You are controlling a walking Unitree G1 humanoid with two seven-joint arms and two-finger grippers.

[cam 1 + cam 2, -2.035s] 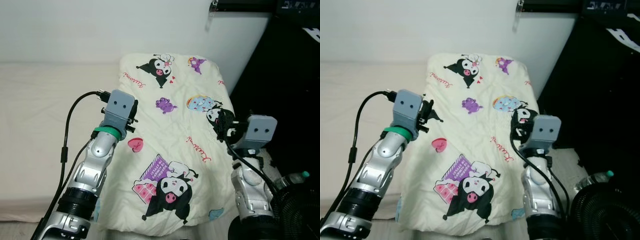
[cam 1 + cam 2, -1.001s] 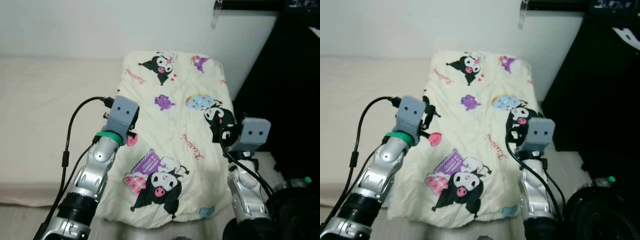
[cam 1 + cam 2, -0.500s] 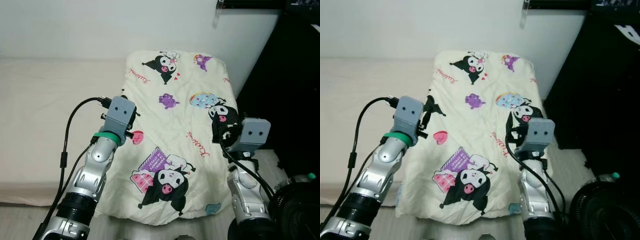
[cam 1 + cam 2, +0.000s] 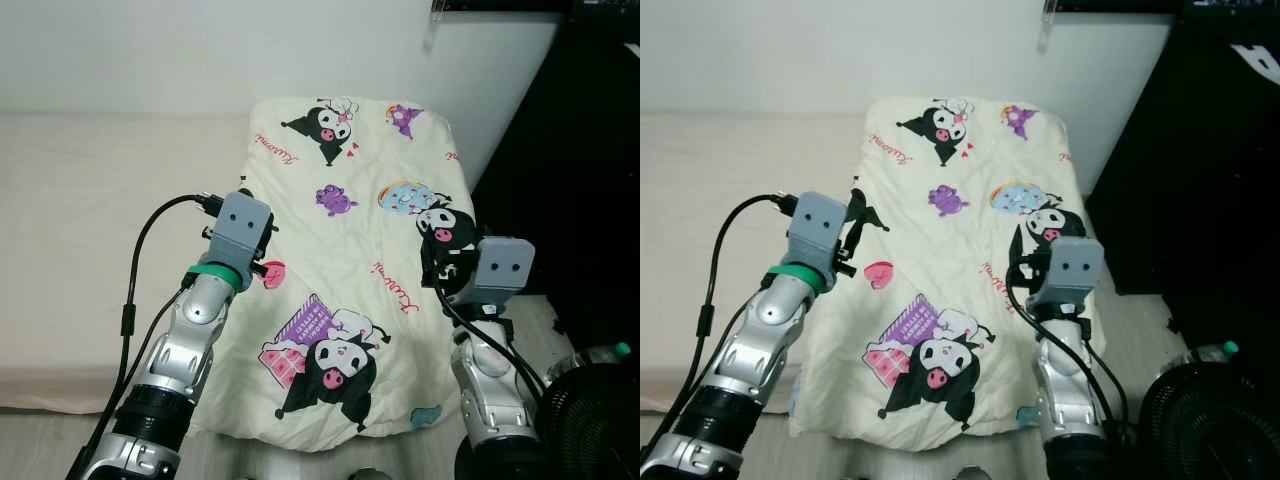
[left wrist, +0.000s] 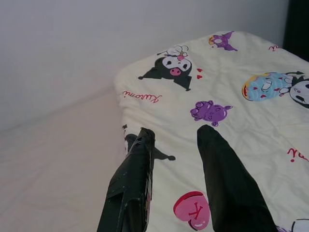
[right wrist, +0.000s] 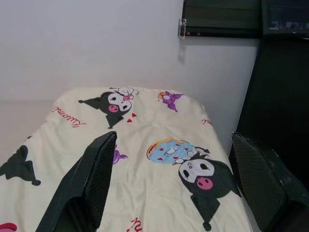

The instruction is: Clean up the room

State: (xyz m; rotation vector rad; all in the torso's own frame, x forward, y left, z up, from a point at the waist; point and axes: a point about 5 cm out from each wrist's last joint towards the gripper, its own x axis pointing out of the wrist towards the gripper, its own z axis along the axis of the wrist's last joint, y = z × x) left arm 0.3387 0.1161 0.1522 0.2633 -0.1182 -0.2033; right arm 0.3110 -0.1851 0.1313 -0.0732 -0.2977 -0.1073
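Along the bed's right edge we find a soft, lightly creased cream blanket with cartoon prints, spread flat to the foot. Our left gripper hovers over its left edge, fingers parted, grasping nothing. Our right gripper hangs over its right edge, fingers wide apart.

Home bedroom: bed, cartoon-print blanket, floor fan.

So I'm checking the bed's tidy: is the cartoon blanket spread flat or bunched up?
Spread flat. The blanket lies smooth on the bed, its prints showing, only faint creases.
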